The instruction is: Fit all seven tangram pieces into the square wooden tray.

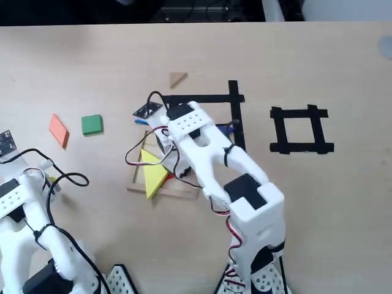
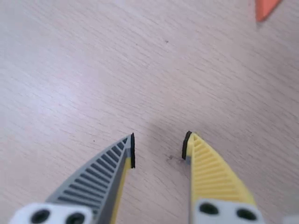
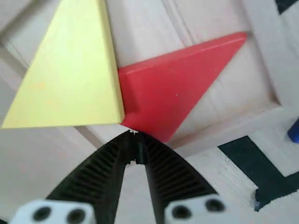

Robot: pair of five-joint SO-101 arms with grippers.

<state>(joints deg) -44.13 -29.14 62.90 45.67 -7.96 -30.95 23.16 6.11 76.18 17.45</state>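
The square wooden tray point(image 1: 168, 192) lies at mid-table under my right arm point(image 1: 202, 147). A yellow triangle point(image 3: 74, 79) rests tilted across the tray's rim point(image 3: 243, 123), and a red triangle point(image 3: 182, 88) lies inside, touching it. My right gripper point(image 3: 136, 151) is shut, with its tips against the red triangle's edge and nothing held. My left gripper point(image 2: 160, 148) is open just above bare table at the front left. An orange parallelogram point(image 1: 59, 130), a green square point(image 1: 92, 124) and a plain wooden triangle point(image 1: 178, 78) lie loose outside the tray. The orange piece point(image 2: 268, 7) is beyond my left gripper.
Black tape marks an angle point(image 1: 233, 104) behind the tray and a square outline point(image 1: 301, 130) to the right. A blue piece point(image 3: 294, 130) sits by the tape near the tray. Cables point(image 1: 67, 179) trail off the left arm.
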